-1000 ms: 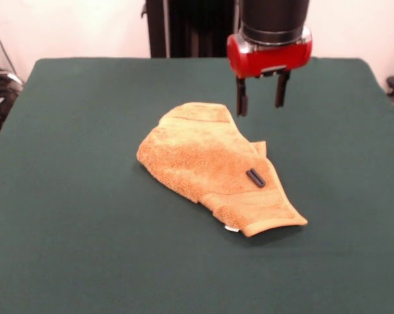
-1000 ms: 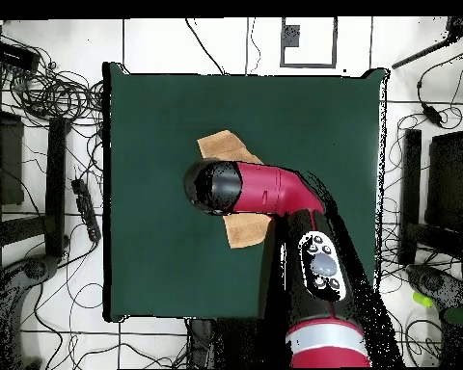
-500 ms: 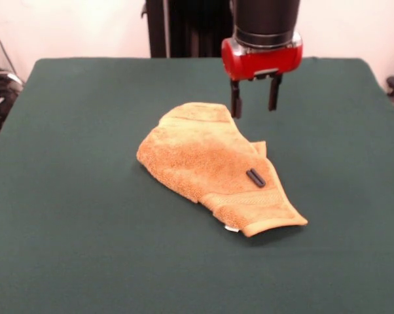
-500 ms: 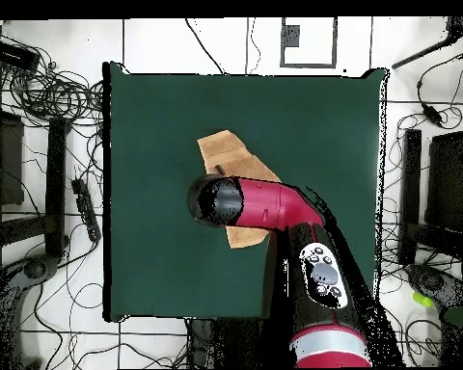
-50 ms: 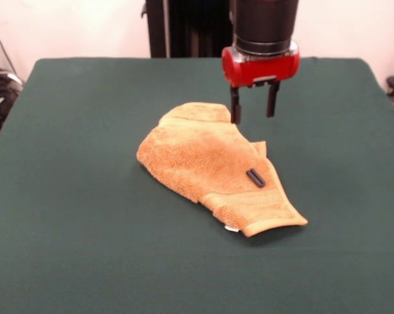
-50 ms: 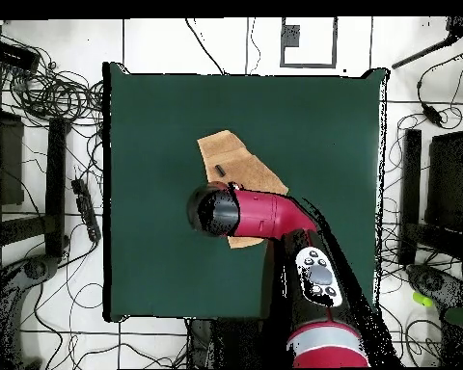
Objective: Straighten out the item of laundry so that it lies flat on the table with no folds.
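- We find the towel (image 5: 213, 167) lying near the middle of the green surface (image 5: 72, 196), well clear of every edge, so there is plenty of bare cloth around it to spread it out on.
- We judge the task hardly begun: the towel is still folded over on itself, a rumpled, roughly wedge-shaped bundle and not a flat rectangle.
- The towel's ribbed band sits at its near end, where the edge curls up a little off the surface and throws a shadow; a small white tag (image 5: 231, 228) peeps out beside that corner.
- A second layer shows as a small flap poking out from under the top layer on the towel's side nearest the tool, and another fold line crosses the far end.
- A small black cylinder (image 5: 255, 177) lies on top of the towel, just beyond the ribbed band; we think it may roll or slide off when the cloth is pulled.
- The tool (image 5: 252, 103) hangs over the towel's far end, its two dark fingers parted with nothing between them; one finger looks to be at the towel's far edge, the other over bare surface beside it. We cannot tell whether the tips touch the cloth.
- From overhead, the arm (image 6: 264, 214) covers most of the part of the towel nearest the robot, so only the other end of the towel (image 6: 231, 159) and a small piece of this one show there.
- What is left, as we judge it: take hold of an edge or corner, draw the top layer open, then smooth out the curled end until no folds remain.
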